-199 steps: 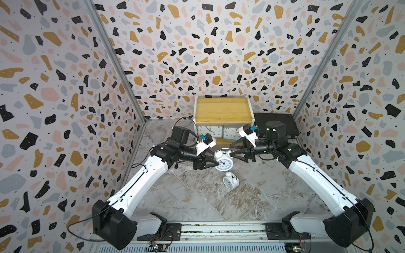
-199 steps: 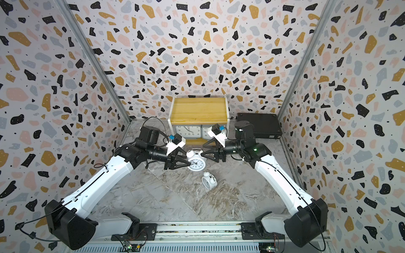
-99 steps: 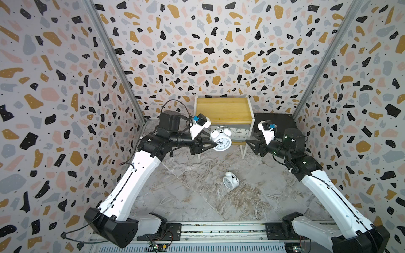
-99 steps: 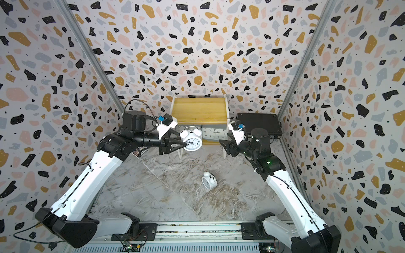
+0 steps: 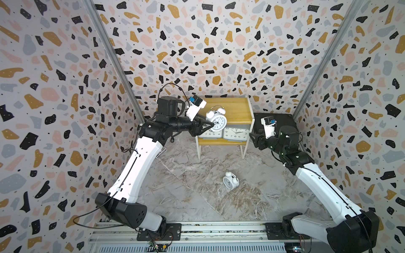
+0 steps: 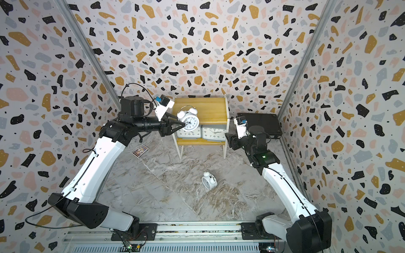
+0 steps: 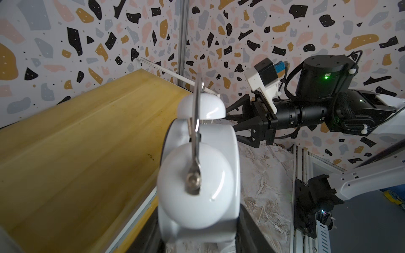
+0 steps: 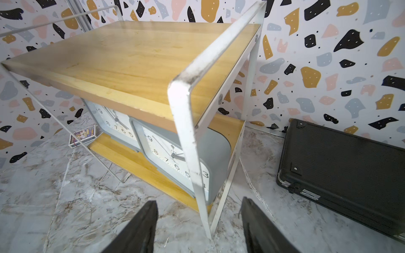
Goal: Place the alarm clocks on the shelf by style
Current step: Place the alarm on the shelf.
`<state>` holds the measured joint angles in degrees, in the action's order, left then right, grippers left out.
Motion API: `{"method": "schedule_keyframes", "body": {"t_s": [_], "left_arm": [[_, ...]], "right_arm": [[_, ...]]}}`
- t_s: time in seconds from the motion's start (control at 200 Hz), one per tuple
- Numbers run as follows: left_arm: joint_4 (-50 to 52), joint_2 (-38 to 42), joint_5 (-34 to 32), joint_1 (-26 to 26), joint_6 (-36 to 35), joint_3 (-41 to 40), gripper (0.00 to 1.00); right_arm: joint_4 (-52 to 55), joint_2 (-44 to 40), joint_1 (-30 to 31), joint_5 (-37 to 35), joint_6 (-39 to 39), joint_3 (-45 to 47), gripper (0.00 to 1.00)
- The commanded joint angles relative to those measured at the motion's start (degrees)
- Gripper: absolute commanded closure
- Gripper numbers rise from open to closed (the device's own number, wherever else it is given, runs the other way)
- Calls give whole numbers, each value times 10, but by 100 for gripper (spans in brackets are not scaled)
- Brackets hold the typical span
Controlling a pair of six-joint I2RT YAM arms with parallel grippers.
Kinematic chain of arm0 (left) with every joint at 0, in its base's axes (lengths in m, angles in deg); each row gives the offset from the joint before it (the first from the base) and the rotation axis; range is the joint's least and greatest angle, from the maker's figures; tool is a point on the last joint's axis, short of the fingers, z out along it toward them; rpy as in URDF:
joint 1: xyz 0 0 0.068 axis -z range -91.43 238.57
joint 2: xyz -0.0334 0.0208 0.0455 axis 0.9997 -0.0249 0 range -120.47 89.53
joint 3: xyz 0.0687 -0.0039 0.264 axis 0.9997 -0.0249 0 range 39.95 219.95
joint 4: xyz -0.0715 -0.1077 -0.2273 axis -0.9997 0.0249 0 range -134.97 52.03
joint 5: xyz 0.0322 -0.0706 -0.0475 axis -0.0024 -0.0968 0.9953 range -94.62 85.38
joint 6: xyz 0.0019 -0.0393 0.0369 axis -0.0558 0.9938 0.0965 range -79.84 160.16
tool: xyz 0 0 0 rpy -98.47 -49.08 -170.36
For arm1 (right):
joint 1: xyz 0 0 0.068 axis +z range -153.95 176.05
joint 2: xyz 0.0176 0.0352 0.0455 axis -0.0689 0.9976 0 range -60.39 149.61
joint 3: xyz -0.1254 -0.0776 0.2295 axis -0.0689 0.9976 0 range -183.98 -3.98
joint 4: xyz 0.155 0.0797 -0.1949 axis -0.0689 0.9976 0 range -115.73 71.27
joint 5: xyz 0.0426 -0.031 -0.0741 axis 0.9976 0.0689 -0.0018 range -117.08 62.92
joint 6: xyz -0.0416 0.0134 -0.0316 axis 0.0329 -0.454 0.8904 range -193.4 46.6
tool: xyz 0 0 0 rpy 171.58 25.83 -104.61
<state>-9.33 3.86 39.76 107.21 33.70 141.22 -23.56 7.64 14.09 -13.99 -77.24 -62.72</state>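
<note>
My left gripper [image 5: 210, 126] is shut on a white twin-bell alarm clock [image 5: 217, 122], upright at the front left edge of the shelf's top board [image 5: 237, 109]; I cannot tell whether it touches the board. In the left wrist view the clock [image 7: 199, 175] hides the fingertips. Two grey rectangular clocks [image 5: 236, 133] [image 6: 189, 132] stand side by side on the lower board. A second twin-bell clock [image 5: 230, 181] lies on the floor in front. My right gripper [image 8: 198, 203] is open and empty, beside the shelf's right front leg [image 8: 197, 166].
A flat black case [image 5: 278, 119] lies on the floor right of the shelf, behind my right arm. A small printed card box [image 6: 140, 150] lies on the floor left of the shelf. Patterned walls close in on three sides.
The left arm has carried the twin-bell clock from low over the floor up to the shelf's top board. The right gripper has drawn away to the shelf's right side and widened.
</note>
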Motion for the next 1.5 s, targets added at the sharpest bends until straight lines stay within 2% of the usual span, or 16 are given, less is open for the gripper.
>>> {"method": "schedule_keyframes", "body": {"t_s": [0.0,0.12,0.365,0.721,0.931,1.211,1.497], "left_arm": [[-50,-10,12,-7,13,42,80],[-49,-27,12,-21,3,63,80],[-54,-65,28,-44,-7,97,80],[-64,-105,41,-56,-17,120,80],[-67,-119,45,-60,-27,127,79],[-61,-139,50,-62,-34,140,79],[-66,-144,56,-64,-48,131,78]], "right_arm": [[-41,7,-2,-9,-7,-8,34],[-55,27,-2,-11,-4,-15,35],[-80,59,-2,3,2,-26,44],[-91,71,-2,14,9,-26,62],[-92,77,-2,21,9,-30,69],[-90,77,-2,20,10,-28,75],[-86,75,-2,22,9,-28,75]]}}
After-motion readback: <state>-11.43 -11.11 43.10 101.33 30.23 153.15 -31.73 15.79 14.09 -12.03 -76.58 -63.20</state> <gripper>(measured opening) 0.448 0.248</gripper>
